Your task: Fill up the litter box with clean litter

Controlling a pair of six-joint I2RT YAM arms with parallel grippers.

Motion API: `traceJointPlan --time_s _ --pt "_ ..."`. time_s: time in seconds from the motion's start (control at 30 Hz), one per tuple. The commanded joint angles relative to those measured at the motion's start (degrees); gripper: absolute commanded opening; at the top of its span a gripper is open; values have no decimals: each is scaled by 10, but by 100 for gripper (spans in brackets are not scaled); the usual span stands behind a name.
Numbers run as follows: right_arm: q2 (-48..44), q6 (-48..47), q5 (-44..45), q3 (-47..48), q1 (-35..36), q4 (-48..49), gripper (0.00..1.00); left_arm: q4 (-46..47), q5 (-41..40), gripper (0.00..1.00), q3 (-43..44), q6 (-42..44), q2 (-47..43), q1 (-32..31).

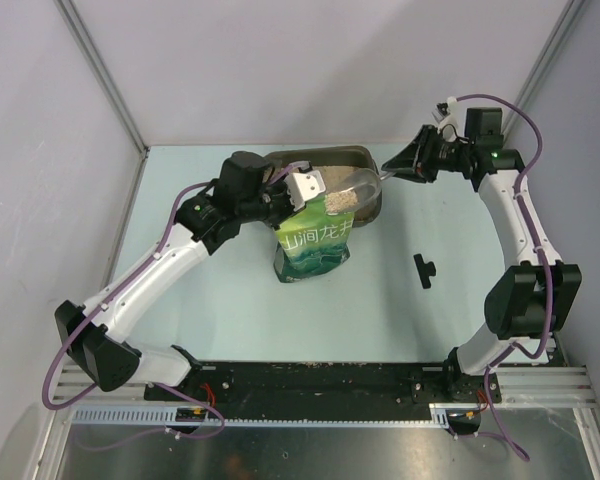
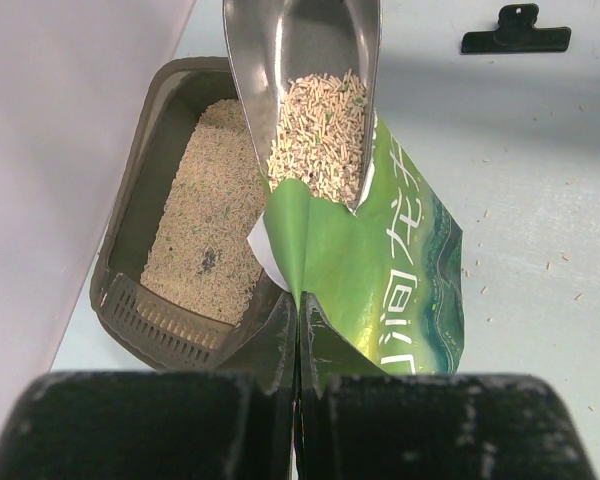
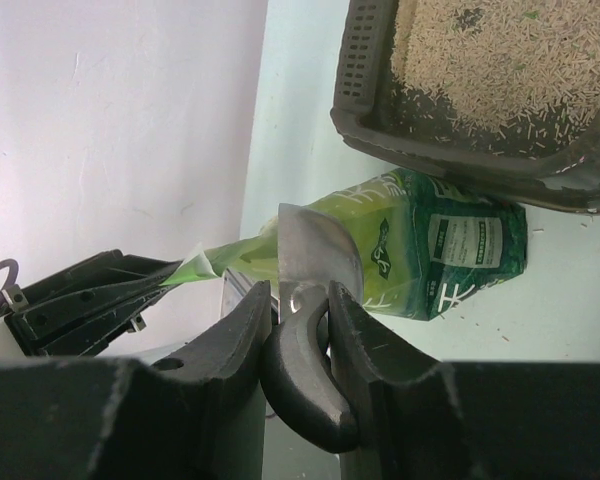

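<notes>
Steel scoop (image 2: 300,50), handle clamped in right jaws, holds clean litter (image 2: 320,140) bound for litter box (image 2: 140,180); my left jaws pinch pouch (image 2: 380,285) open.

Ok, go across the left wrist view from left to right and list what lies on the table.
In order: litter box → green pouch → black clip. The scoop hangs over both box and pouch, so it is left out.
</notes>
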Motion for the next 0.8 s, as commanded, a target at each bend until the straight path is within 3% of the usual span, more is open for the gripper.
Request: traceJointPlan --time_s 0.0,0.4,0.77 --pt "-13 -9 -14 20 -28 18 0 21 -3 0 22 3 -29 2" --pt "10 0 -71 6 -52 25 0 21 -8 0 25 7 -27 2" --pt "41 75 -185 -37 -70 113 0 21 -16 0 26 8 -22 2"
